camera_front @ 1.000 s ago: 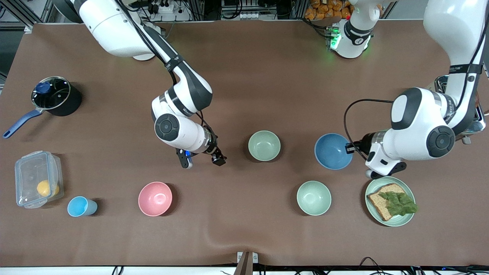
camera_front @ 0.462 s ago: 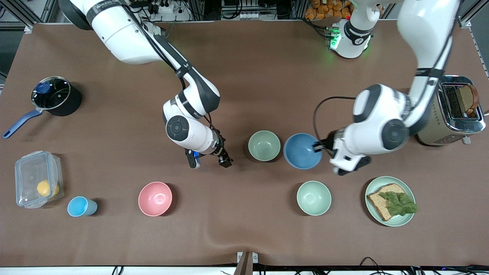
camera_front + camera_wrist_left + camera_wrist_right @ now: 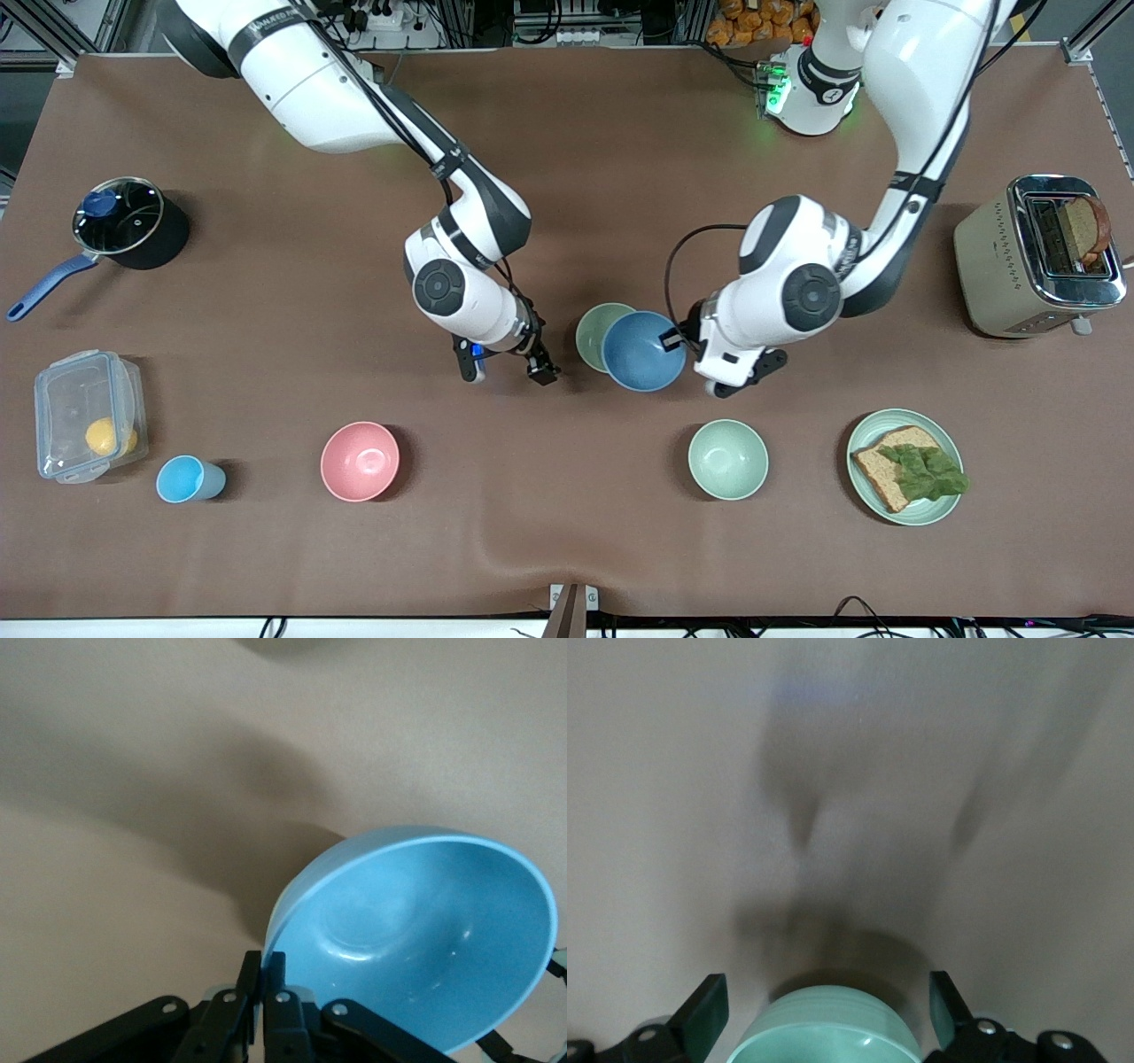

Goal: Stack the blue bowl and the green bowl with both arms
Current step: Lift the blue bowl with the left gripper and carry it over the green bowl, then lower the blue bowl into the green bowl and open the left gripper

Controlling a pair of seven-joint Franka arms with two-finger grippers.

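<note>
1. The blue bowl [image 3: 641, 351] is pinched by its rim in the left gripper [image 3: 675, 340], whose jaws are pressed together on the rim edge, as the left wrist view confirms [image 3: 416, 943]. We judge it to be carried in the air, tilted, and it overlaps the green bowl [image 3: 596, 331] in the front view, covering the part of that bowl toward the left arm's end of the table.

2. The green bowl rests on the brown table [image 3: 567, 532]. In the right wrist view its rim [image 3: 824, 1032] lies between the spread jaws of the right gripper [image 3: 542, 370], which sits just beside the bowl and, as far as we can see, does not touch it.

3. Progress, as we judge it: the pick-up of the blue bowl is done and the carry is nearly complete. Still to do are centring the blue bowl over the green one, lowering it in, and letting go. The right gripper seems placed to steady the green bowl, though it has not closed on it.

4. Surroundings: the paler mint bowl [image 3: 727, 458] stands below the left gripper in the front view, nearer the front camera, with the plate of bread [image 3: 905, 466] beside it. The pink bowl [image 3: 359, 461] lies well apart from the right gripper.
</note>
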